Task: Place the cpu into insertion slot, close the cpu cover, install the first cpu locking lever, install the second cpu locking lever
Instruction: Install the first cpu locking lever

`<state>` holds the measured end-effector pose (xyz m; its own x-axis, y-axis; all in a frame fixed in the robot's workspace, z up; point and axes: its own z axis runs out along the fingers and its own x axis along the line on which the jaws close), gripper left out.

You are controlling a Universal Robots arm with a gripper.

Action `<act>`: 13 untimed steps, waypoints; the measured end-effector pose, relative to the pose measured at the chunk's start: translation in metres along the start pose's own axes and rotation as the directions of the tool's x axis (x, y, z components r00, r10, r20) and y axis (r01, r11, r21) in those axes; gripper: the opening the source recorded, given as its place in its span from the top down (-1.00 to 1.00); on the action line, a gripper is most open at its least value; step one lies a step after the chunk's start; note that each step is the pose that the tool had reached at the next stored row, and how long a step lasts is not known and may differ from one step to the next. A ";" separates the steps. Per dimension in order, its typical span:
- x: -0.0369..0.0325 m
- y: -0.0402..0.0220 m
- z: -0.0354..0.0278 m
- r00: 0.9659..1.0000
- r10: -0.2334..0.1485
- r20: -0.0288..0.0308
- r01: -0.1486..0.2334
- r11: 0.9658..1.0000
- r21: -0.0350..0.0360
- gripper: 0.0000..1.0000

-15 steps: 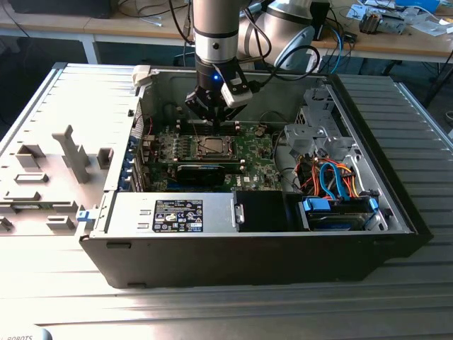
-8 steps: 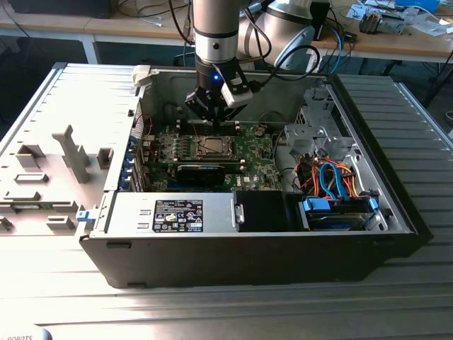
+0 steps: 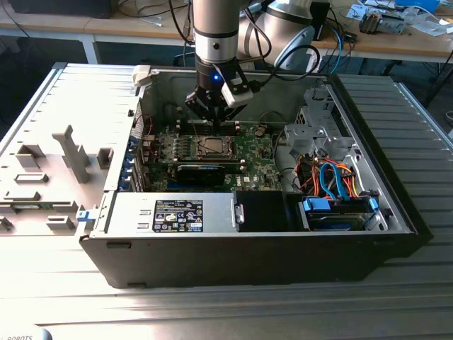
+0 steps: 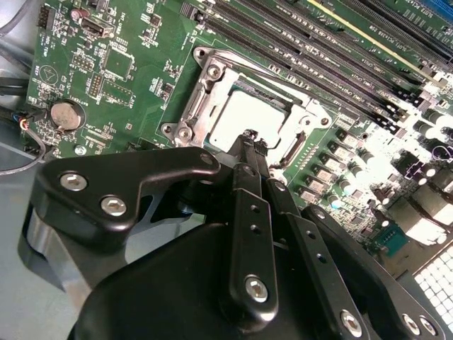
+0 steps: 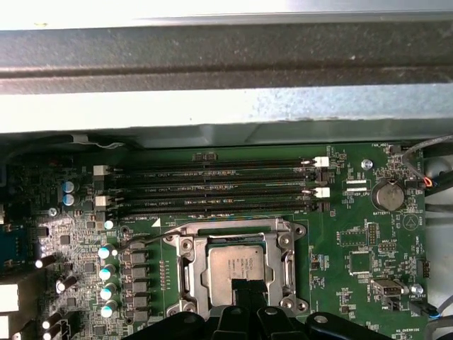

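The cpu [image 5: 237, 265] [image 4: 244, 117] [image 3: 212, 146], a flat silver-grey square, lies in the insertion slot on the green motherboard. Its contact field is hidden under the chip. The cpu cover [image 5: 196, 273] [image 4: 212, 81], a silver frame with a square window, lies flat around the chip. My gripper [image 4: 252, 139] [image 5: 248, 287] [image 3: 212, 115] hangs just above the socket's edge. Its black fingers are pressed together with nothing between them. I cannot make out how the locking levers stand.
Long black memory slots [image 5: 212, 188] [image 4: 318, 57] run beside the socket. A coin battery [image 5: 386, 193] [image 4: 65, 113] sits nearby. The case wall [image 5: 226, 71] rises behind the board. A black card [image 3: 202, 172], the power supply [image 3: 173, 214] and cables [image 3: 333, 177] crowd the case.
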<state>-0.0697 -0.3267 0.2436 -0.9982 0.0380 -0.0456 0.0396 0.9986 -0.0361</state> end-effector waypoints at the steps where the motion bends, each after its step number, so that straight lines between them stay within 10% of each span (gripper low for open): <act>1: 0.0000 0.0000 0.0000 1.000 -0.001 0.000 0.001 1.000 0.000 0.79; 13: 0.0000 0.0000 0.0000 1.000 -0.011 0.000 0.011 1.000 -0.001 0.79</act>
<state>-0.0697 -0.3267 0.2435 -0.9986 0.0272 -0.0456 0.0288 0.9989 -0.0360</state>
